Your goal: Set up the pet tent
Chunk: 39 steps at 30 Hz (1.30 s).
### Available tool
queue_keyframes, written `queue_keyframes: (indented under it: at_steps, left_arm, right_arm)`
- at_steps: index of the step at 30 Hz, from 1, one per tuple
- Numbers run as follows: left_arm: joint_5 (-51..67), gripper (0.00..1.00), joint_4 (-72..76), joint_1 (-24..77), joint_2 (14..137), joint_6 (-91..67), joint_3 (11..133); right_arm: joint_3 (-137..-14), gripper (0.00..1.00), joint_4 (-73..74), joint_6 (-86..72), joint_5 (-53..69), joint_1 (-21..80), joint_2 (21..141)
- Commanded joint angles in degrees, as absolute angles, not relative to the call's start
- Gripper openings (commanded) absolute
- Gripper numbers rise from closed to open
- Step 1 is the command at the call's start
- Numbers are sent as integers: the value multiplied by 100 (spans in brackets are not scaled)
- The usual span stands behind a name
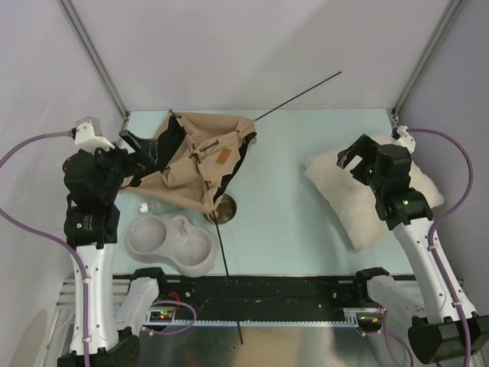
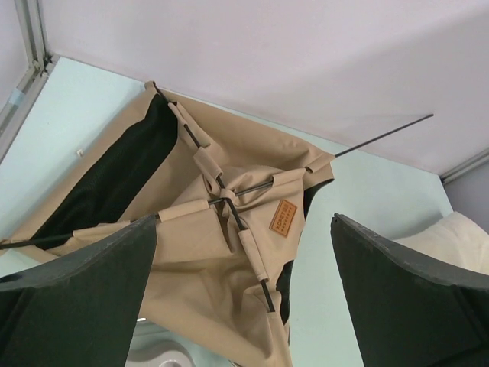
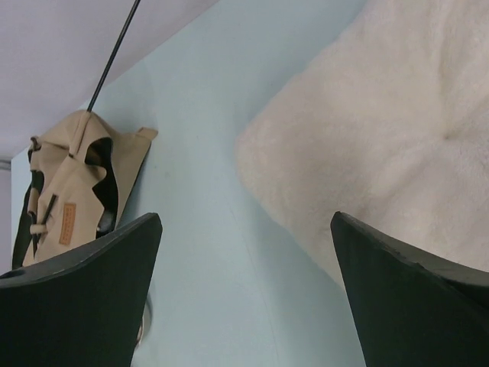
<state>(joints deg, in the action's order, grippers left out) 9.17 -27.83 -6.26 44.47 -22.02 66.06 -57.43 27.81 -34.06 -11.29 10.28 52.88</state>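
Tent (image 1: 200,164): slumped just ahead of left gripper (image 1: 140,155), jaws apart.
Right gripper (image 1: 353,162): jaws apart, above pillow (image 1: 345,205).

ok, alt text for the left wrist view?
The tan pet tent lies crumpled on the pale green table, black poles crossing at its middle beside a brown label patch. The left gripper stands open in the foreground, holding nothing; a cream pillow peeks in at right.
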Motion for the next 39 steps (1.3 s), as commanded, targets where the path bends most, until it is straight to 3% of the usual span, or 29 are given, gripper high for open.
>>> queue_keyframes:
  at_steps: [1,17,31,39]
  left_arm:
    - [819,100,-2815,-437,4322,-2321,6473]
    - [2072,100,-2813,193,3861,-3601,5356]
    - [1774,100,-2816,1616,3041,-4157,3915]
    - [1447,100,-2829,2250,2803,-4091,3375]
  right_arm:
    - [-5704,100,3133,-3232,-742,1098,5035]
    - [-5185,96,3370,-2536,1610,2256,4199]
    - [-4296,97,2500,-3267,-542,6716,4337]
    - [-4571,95,2108,-3271,-1349,7964,5592]
